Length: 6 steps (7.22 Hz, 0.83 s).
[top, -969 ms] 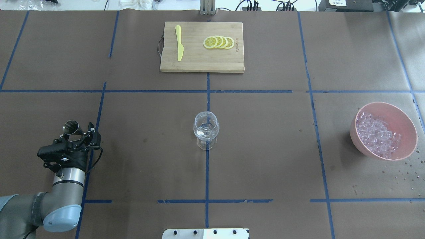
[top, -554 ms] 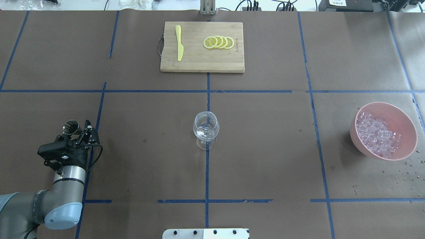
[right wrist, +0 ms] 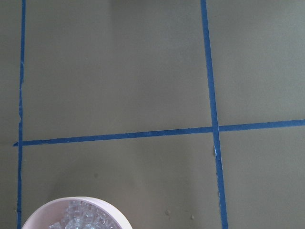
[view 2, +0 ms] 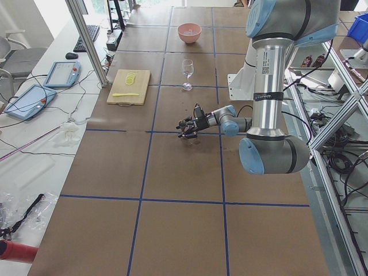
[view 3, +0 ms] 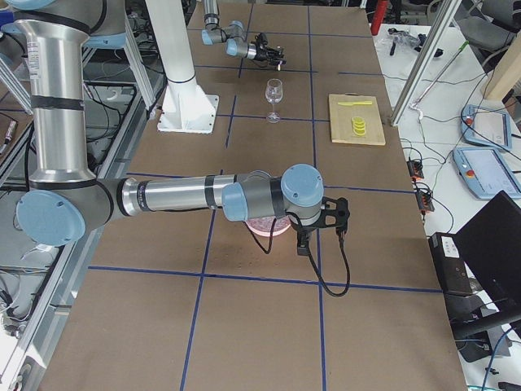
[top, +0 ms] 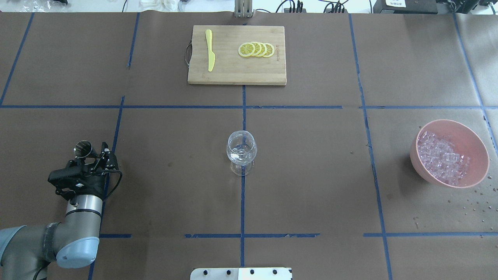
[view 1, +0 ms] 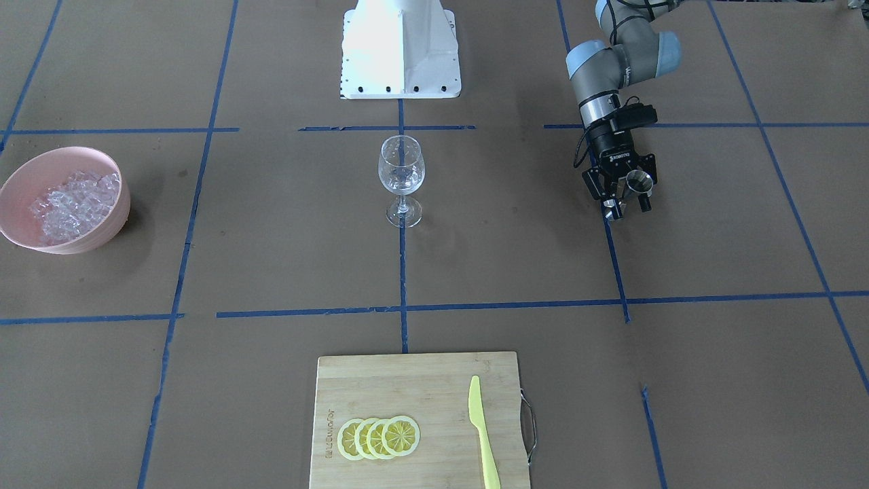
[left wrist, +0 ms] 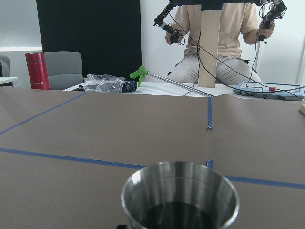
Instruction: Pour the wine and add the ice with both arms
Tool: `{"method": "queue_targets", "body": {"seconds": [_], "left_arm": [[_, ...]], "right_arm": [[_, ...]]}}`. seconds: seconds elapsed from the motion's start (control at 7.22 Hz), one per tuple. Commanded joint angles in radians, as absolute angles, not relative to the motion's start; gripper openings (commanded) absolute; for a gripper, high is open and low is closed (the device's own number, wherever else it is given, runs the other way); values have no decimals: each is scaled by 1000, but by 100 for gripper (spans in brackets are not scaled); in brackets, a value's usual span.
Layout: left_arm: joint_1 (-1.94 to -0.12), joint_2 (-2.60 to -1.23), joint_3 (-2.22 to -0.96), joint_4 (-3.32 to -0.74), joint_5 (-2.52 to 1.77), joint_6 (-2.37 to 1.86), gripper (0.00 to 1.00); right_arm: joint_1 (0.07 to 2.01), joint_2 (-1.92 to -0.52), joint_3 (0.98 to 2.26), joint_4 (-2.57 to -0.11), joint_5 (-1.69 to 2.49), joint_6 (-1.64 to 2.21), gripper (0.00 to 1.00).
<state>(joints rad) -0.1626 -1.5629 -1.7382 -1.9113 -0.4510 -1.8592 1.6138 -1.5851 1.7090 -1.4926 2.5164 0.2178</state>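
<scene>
Your left pincer (view 1: 628, 200) is closing on a small steel cup (view 1: 638, 180) of dark liquid, well apart from the glass (view 1: 401, 170) at mid-table (top: 311, 175). The ice (top: 441, 157) lies piled in a pink bowl (top: 470, 132) at your far right. Expect the cubes to be hard, light and slippery, so pinch one across flat faces. The right arm (view 3: 179, 194) hangs beside the bowl. Its pincer is wide open.

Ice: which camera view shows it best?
Overhead exterior: the ice lies unobstructed in the pink bowl. Front-facing shows it obliquely, right wrist only a sliver, exterior left a speck; in exterior right the right arm blocks it.
</scene>
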Motion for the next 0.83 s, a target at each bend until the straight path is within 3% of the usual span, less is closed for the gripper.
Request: {"method": "queue_targets", "body": {"seconds": [0.0, 0.42, 0.69], "left_arm": [[-158, -1562, -1740, -1911, -451, -1859, 63], [-137, -1554, -1743, -1911, -451, -1859, 61], [-132, -1548, -1743, -1911, -451, -1859, 48]], "right_arm": [[1614, -1588, 1706, -1493, 2516, 218, 100], [1614, -1591, 1701, -1491, 2516, 218, 100], [1614, -1591, 1701, -1491, 2516, 218, 100]]}}
